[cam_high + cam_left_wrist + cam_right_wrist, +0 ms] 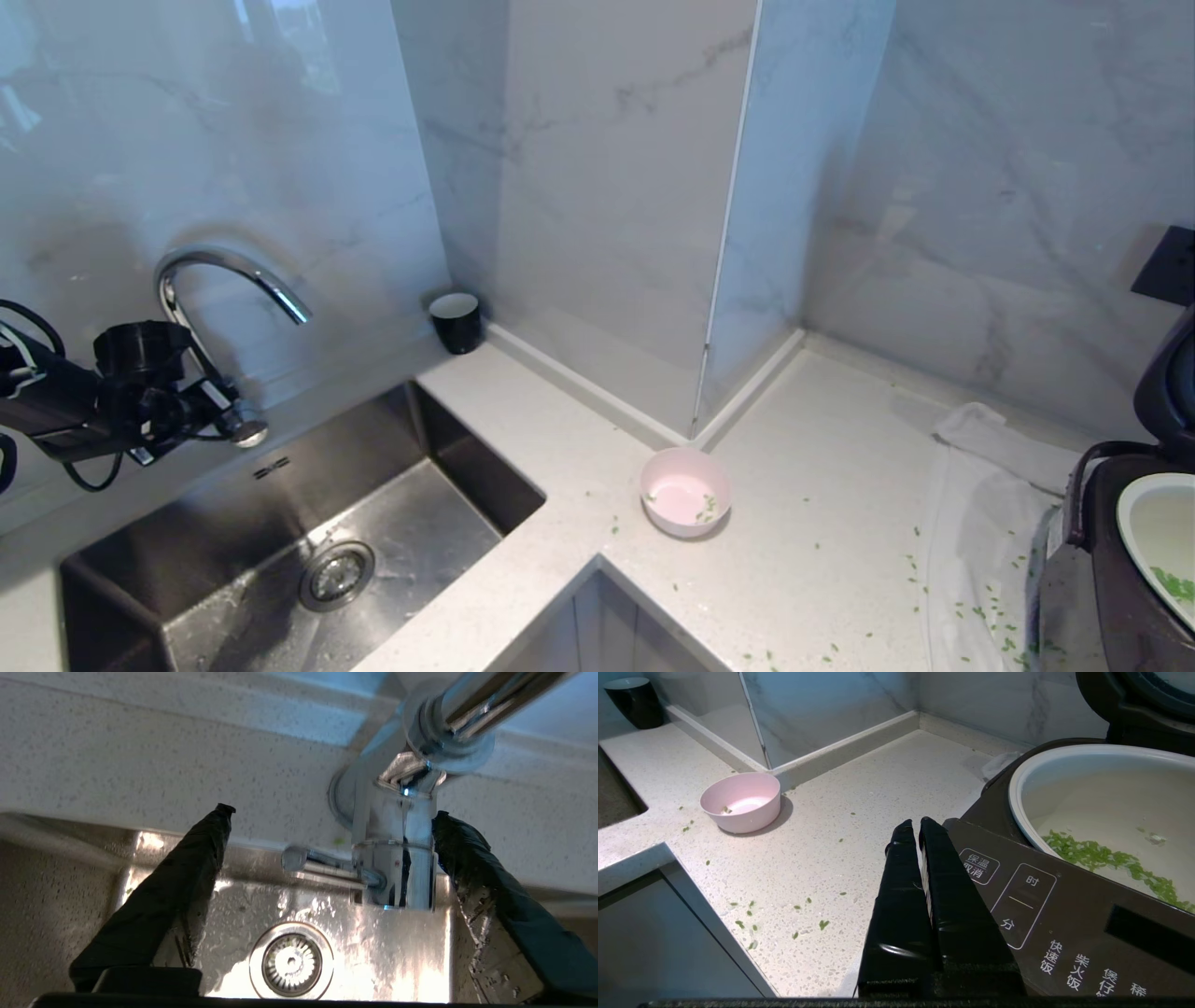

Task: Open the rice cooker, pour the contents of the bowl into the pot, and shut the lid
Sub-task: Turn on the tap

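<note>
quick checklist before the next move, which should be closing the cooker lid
1. Small pale pink bowl set down upright on the counter: ok.
2. Green chopped bits in the whitish inner pot: ok, though a few remain in the bowl and many lie scattered on the counter.
3. Dark brown cooker lid open: ok, not yet closed.
4. Left gripper open and empty: ok, but it is over the steel sink beside the chrome faucet, far from the cooker.
5. Right gripper shut, by the dark rice cooker front panel: ok.
</note>
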Robot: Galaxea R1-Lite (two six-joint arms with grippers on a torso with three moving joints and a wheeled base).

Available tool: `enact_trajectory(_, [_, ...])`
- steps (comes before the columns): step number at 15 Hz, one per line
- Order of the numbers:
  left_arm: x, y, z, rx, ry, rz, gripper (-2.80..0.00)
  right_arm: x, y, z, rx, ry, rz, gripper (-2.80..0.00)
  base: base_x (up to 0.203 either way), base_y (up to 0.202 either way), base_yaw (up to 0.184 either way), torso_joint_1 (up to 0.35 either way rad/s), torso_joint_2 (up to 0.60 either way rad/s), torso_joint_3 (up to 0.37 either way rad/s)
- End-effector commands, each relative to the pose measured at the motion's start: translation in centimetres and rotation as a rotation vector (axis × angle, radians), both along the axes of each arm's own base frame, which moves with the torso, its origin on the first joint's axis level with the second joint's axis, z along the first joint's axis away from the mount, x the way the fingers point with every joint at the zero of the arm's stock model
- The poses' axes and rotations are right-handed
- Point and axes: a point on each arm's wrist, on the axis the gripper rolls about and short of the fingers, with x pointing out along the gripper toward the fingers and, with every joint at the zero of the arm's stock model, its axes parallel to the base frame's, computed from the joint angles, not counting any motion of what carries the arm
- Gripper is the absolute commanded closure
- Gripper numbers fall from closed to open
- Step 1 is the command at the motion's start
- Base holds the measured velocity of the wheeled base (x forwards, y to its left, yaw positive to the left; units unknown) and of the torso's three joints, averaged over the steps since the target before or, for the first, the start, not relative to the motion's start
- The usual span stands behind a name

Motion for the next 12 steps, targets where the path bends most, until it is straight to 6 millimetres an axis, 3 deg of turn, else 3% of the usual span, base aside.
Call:
enact_trajectory(1, [0.30, 0.26, 0.25, 0.005, -0.017, 0.006, -2.80, 0.01, 0.00, 0.01, 0.000, 0.001, 0.001, 0.00, 0.000, 0.000, 0.000, 0.000, 0.00, 0.000])
enact_trajectory(3, [0.61, 0.60, 0.13, 0.009, -0.022, 0.012, -2.80, 0.01, 0.00, 0.01, 0.000, 0.001, 0.001, 0.00, 0.000, 0.000, 0.000, 0.000, 0.00, 0.000])
enact_trajectory(4, [0.72, 0.66, 0.00, 0.010, -0.020, 0.014, 0.00, 0.01, 0.00, 0.01, 0.000, 0.001, 0.001, 0.00, 0.000, 0.000, 0.000, 0.000, 0.00, 0.000])
enact_trajectory(12, [0.52, 0.82, -0.11, 0.010, -0.008, 0.020, 0.00, 0.01, 0.00, 0.01, 0.000, 0.001, 0.001, 0.00, 0.000, 0.000, 0.000, 0.000, 0.00, 0.000])
